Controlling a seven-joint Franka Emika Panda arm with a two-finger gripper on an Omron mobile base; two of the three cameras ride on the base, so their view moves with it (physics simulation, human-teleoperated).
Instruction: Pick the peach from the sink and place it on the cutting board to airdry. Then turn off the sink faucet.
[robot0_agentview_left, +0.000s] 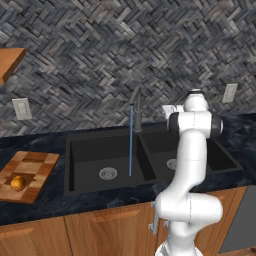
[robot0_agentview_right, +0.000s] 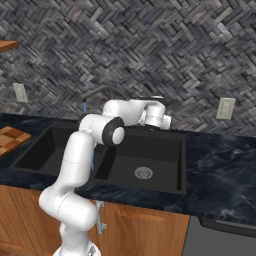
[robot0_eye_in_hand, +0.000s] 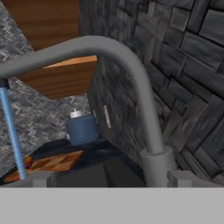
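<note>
Peach sits on the cutting board, well left of the sink, so we judge the first half of the job done; what remains is shutting off the water. The sink faucet stands behind the divider between the two basins, and a thin blue stream falls from its spout into the left basin beside the drain.

We have our arm reaching toward the back wall, the hand to the right of the faucet. From the hand camera the grey neck arches right across the frame, its base just ahead of our fingertips, which poke up at the bottom edge. The stream hangs at the left of that picture, with the board and a blue jar far beyond it on the counter.

As to the jaws: two tips show with a wide stretch between them, which suggests they stand apart, yet too little of them is visible for us to say so firmly (we cannot tell). Nothing appears to be held.

Next, in our judgement, the hand must find the faucet's handle and push or swing it until the stream stops. We cannot make out a separate lever in these views, so that contact needs care.
</note>
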